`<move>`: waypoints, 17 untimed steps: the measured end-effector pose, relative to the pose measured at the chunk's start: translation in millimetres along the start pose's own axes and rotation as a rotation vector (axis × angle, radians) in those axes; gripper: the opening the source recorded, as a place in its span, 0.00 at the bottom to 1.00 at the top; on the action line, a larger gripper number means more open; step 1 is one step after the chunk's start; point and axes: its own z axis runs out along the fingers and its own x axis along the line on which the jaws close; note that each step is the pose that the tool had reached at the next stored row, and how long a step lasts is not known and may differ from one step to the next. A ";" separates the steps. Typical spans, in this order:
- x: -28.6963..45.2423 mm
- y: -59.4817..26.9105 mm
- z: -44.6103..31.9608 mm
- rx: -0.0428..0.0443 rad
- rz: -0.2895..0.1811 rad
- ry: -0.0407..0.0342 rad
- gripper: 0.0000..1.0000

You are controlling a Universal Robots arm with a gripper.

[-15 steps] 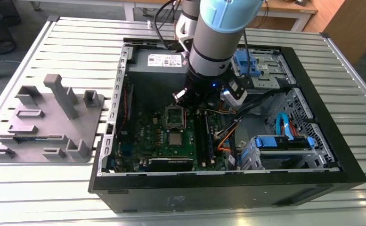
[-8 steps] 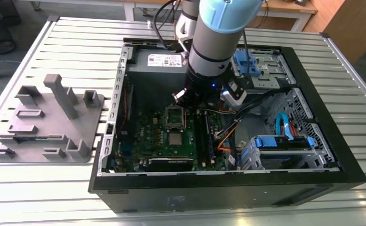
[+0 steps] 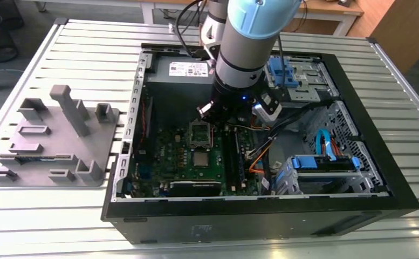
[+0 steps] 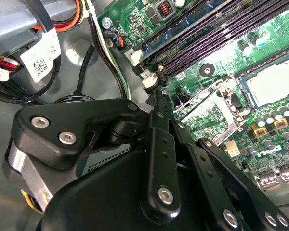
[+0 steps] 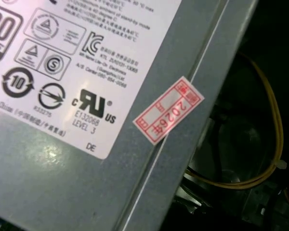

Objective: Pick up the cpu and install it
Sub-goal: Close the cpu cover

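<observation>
one arm (image 3: 249, 38) reaches down into one open computer case (image 3: 267, 218) on the slatted worktop (image 3: 73, 48). its one gripper (image 3: 219, 120) hangs over the green board (image 3: 170, 154), next to the one open socket plate (image 3: 200, 134); it is closed. in the exterior view one cpu (image 3: 202, 158), silver top up, lies in its socket at 6 o'clock of the gripper, apart from it. one grey holder tray (image 3: 51, 140) lies at 9 o'clock of the case. two blue drive brackets (image 3: 290, 69) sit inside the case, toward 3 o'clock.
</observation>
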 end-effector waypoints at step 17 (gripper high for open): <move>1.4 -1.2 0.4 -0.0009 -0.006 0.0002 0.11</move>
